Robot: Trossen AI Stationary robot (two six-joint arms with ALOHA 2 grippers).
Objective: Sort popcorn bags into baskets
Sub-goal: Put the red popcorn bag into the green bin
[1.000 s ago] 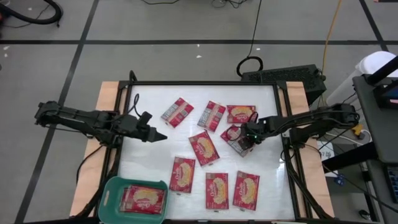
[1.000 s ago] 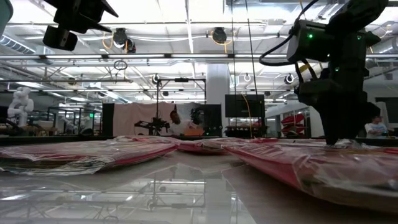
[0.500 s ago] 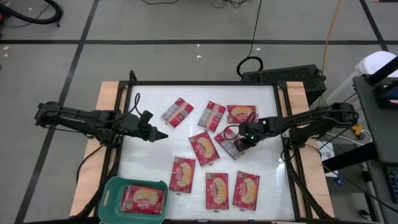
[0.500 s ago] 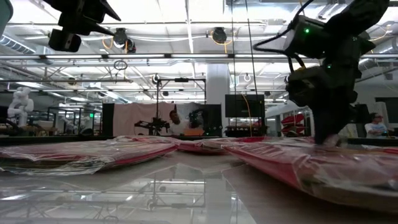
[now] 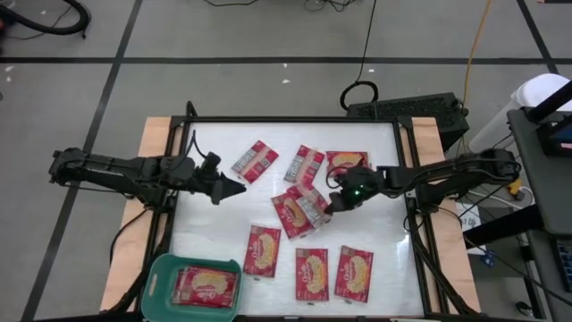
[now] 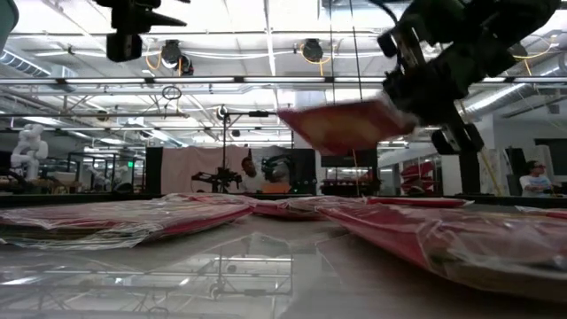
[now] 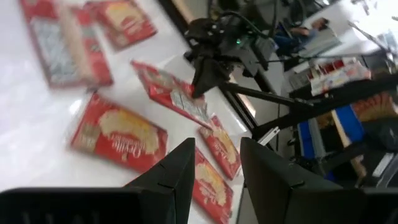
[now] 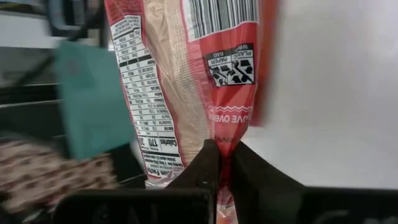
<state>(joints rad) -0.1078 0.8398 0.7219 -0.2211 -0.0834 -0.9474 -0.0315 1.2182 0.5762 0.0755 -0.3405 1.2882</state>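
The teal basket (image 5: 192, 284) is sitting at the table's near left corner, and at least two popcorn bags are lying overlapped inside it, taking up about half its width. The right gripper (image 5: 337, 199) is pinching the edge of a lifted popcorn bag (image 5: 313, 207) between closed fingers; the low view is showing this bag (image 6: 341, 125) hanging clear of the table, tilted, and the right wrist view is showing its white nutrition panel and barcode (image 8: 186, 74). It is hanging over the middle of the table, partly above another bag (image 5: 292, 213). The left gripper (image 5: 234, 187) is hovering above the left side of the table, beside a bag (image 5: 255, 161), its fingers (image 7: 180, 171) slightly parted and gripping nothing. Three bags (image 5: 311, 272) are lying in a row along the near edge, the leftmost close beside the basket.
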